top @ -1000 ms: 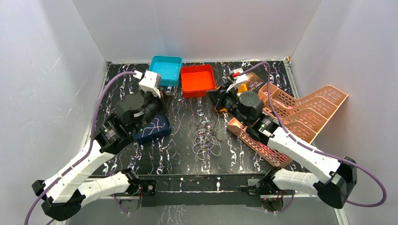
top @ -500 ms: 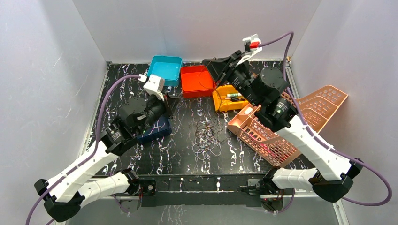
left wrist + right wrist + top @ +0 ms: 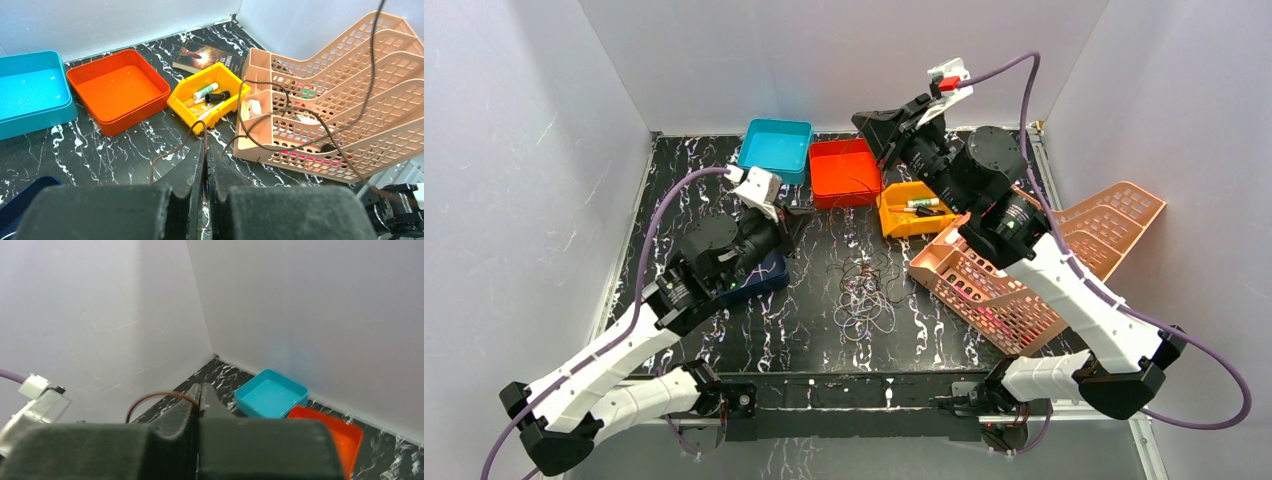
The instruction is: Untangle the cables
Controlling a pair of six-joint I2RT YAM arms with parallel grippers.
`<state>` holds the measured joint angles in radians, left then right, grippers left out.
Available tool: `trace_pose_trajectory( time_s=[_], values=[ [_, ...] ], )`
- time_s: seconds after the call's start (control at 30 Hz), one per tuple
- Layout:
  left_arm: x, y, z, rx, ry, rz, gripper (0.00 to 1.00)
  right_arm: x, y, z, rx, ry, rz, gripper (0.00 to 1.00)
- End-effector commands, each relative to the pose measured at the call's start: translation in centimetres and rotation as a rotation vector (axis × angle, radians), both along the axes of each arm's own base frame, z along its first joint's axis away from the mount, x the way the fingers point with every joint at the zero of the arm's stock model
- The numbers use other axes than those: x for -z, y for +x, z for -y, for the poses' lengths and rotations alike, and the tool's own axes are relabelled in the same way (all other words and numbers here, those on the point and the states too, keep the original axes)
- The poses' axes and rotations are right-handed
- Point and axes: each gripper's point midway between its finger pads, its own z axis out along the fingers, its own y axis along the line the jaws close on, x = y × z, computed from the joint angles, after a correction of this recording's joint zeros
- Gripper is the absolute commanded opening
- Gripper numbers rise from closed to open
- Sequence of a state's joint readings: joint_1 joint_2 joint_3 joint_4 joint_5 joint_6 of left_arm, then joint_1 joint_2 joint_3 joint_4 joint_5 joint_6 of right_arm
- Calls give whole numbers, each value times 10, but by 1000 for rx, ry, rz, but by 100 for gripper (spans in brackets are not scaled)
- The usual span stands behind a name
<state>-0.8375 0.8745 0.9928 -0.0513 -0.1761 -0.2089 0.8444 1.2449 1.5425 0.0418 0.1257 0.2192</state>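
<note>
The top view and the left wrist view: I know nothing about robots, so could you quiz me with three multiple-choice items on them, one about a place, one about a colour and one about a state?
1. Where does the yellow plastic bin stand?
A. Between the orange-red square tray and the peach mesh file rack
B. On top of that rack
C. Lifted in the air

2. What colour is the thin cable at the tips of the left claw?
A. White
B. Brown
C. Green

3. How does the left claw stand?
A. Wide open
B. Half open, empty
C. Shut on the thin cable

Answers: 1 A, since the top view shows the tray on one side of it and the rack on the other. 2 B, as the left wrist view shows a brown strand. 3 C, because its fingers meet with the strand running between them.
</note>
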Motion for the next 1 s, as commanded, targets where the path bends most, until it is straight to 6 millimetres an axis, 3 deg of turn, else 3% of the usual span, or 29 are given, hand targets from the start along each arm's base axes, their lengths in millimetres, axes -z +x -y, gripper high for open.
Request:
trace_pose_trajectory(
  time_s=[0.0, 0.2, 0.4, 0.6, 0.83, 0.9, 0.97],
  values=[
    [2, 9, 0, -43, 21, -40, 0, 11, 16, 10, 99, -49, -20, 0],
    [25, 28, 6, -105, 98, -122, 0, 66, 47, 19, 182, -176, -162, 0],
    [46, 67, 9, -205, 167, -161, 0, 117, 90, 30, 161, -203, -306, 0],
    [67, 141, -3, -252, 138, -235, 0, 138, 139, 36, 179, -179, -335, 0],
    [109, 225, 8, -281, 174, -264, 0, 170, 208, 28, 179, -173, -381, 0],
    [123, 247, 10, -277, 171, -288, 0, 190, 231, 25, 183, -175, -411, 0],
    [133, 266, 14, -255, 159, -313, 0, 198, 249, 21, 176, -167, -415, 0]
  ],
)
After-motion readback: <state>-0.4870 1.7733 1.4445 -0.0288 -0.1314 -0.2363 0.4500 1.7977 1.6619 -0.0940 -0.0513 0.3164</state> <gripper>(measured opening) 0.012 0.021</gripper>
